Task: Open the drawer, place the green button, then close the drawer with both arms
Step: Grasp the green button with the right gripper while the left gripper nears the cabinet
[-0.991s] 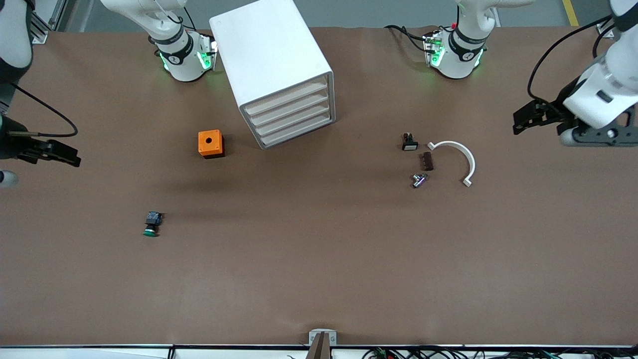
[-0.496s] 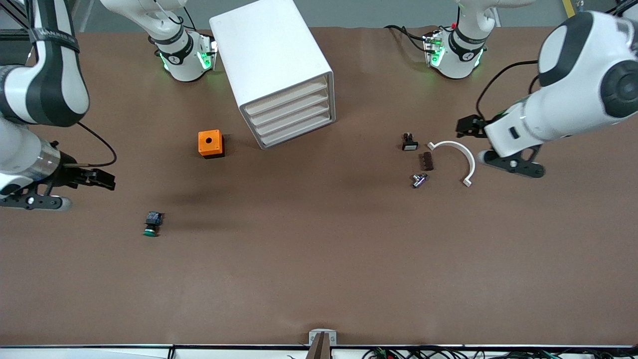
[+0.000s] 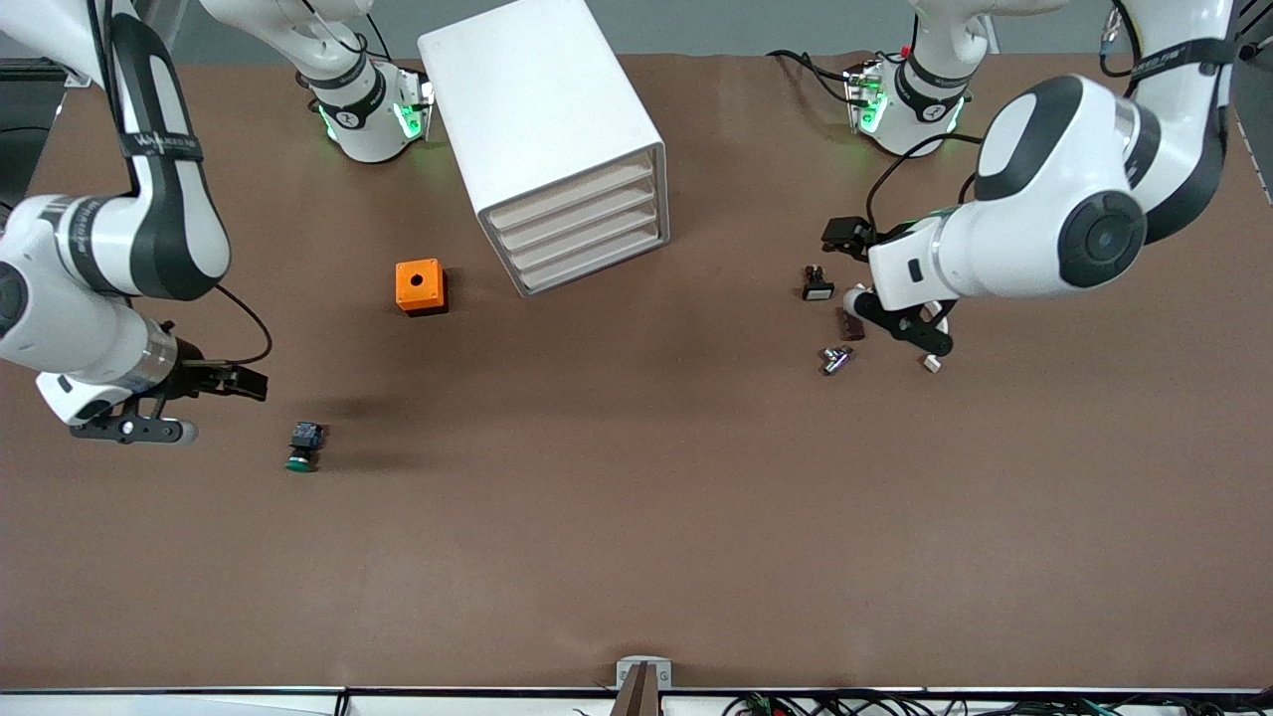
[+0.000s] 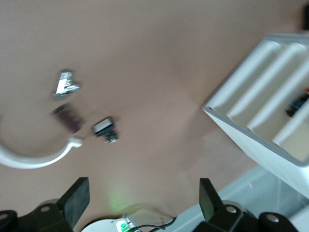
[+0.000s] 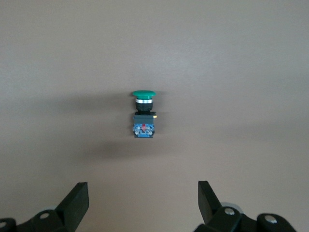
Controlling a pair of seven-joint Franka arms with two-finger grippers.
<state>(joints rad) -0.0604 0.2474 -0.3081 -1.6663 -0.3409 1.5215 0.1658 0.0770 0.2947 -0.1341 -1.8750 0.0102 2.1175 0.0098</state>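
Observation:
The white cabinet stands near the robots' bases, and its four drawers are all shut. It also shows in the left wrist view. The button lies on its side on the table toward the right arm's end, with its green cap and dark body in the right wrist view. My right gripper is open and empty, high over the table near the button. My left gripper is open and empty over the small parts beside the cabinet.
An orange cube with a hole sits beside the cabinet. A black switch with a white face, a brown piece, a metal piece and a white arc lie under the left arm.
Both arms have swung in from the table's ends. The right gripper has come close to the button. The left gripper has moved over the small parts toward the cabinet.

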